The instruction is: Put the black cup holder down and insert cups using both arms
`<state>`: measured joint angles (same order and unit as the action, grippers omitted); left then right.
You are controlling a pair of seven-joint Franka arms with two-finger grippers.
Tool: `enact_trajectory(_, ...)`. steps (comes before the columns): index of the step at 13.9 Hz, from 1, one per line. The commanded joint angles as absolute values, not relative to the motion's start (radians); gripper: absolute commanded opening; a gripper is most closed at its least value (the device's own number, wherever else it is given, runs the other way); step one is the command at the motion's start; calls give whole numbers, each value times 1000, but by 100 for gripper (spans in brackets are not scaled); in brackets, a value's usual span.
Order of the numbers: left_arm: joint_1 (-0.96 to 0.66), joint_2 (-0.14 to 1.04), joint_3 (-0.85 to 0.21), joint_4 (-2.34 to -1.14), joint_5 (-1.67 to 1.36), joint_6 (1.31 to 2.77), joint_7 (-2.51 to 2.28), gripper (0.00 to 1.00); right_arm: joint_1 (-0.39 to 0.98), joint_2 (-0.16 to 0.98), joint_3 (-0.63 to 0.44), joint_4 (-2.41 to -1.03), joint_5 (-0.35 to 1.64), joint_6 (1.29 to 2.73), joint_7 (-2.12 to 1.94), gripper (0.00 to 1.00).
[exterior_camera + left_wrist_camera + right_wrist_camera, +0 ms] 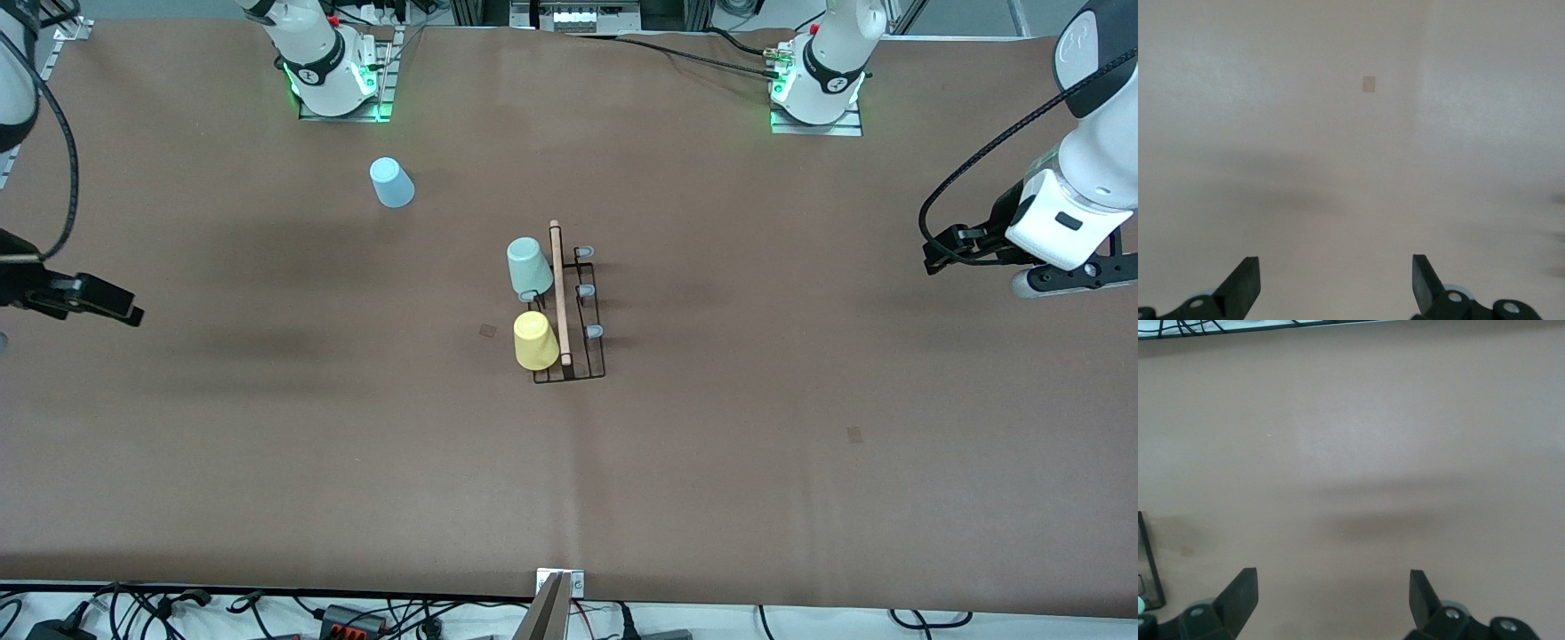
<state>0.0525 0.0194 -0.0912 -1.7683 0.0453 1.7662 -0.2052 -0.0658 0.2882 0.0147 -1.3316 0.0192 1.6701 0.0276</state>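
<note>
At the right arm's end of the table the right gripper [107,302] hangs in the air above bare brown table [267,444], its dark fingers [1238,597] spread wide apart with nothing between them; its own wrist view shows only the table surface under the gap, plus a black corner of the rack's wire base and a bit of something pale blue-green at the frame's left edge, and the table's edge with black cables beyond it along the top. Farther along, near the right arm's base [333,76], the light blue cup [391,182] stands upside down by itself on the table, well apart from everything else. In the middle of the table sits the black cup holder [589,347], a thin wire rack with its wooden rod [559,293] running toward and away from the front camera. On the side of the rod toward the right arm, the mint green cup [529,265] sits upside down over a peg, and the yellow cup [535,340] sits the same way nearer to the front camera, just beside the green one. On the side toward the left arm, three grey-tipped pegs [583,252] stand bare. At the left arm's end the left gripper [944,251] is held above bare table, away from the rack and cups, its fingers [1241,283] also fully parted and holding nothing; its wrist view shows plain table with one small square mark [1369,83] on it.
</note>
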Motion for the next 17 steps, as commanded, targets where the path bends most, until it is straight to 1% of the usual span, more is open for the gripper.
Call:
enact_trajectory(1,54,26,-92,-1746,61,1749,-189,100,-8,253,-49,-1368,2,1686,2,100)
enact_trajectory(6,54,26,-92,-1746,61,1749,-189,100,-9,227,-48,-1393,0,1637,6,100)
enact_trajectory(8,55,26,-92,-1746,61,1749,-189,100,-6,168,-46,-1495,0,1686,6,100)
enact_trajectory(10,55,26,-92,-1746,61,1749,-189,100,-5,86,-44,-1642,-2,1773,3,100)
enact_trajectory(11,55,26,-92,-1746,61,1749,-187,100,-6,71,-44,-1669,-2,1775,2,100)
enact_trajectory(17,55,26,-92,-1746,61,1749,-189,100,-9,19,-48,-1686,-2,1733,-29,100)
